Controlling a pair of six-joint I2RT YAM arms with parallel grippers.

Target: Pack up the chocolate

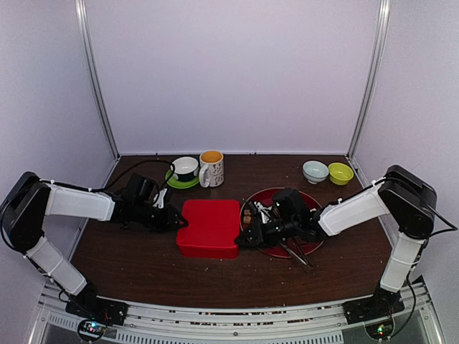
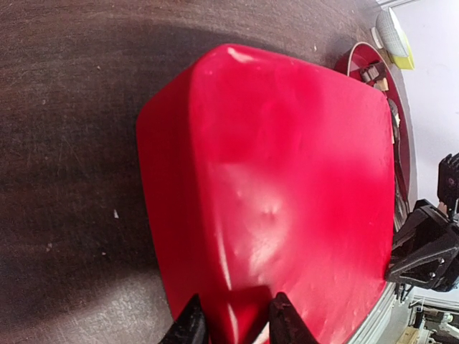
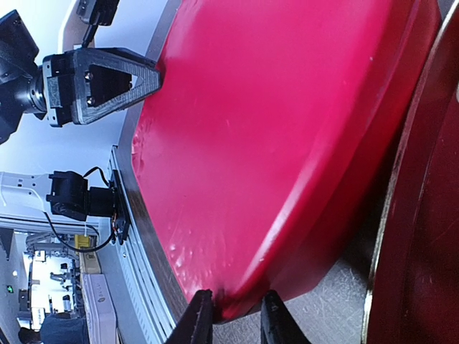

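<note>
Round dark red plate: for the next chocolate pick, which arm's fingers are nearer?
Right. Right fingers pinch the rectangular red plastic box beside the plate; left fingers hold its opposite edge, farther away.

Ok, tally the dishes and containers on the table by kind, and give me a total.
Mugs: 2
Small bowls: 2
Green saucer: 1
Red plate: 1
Red box: 1
Total: 7
</note>
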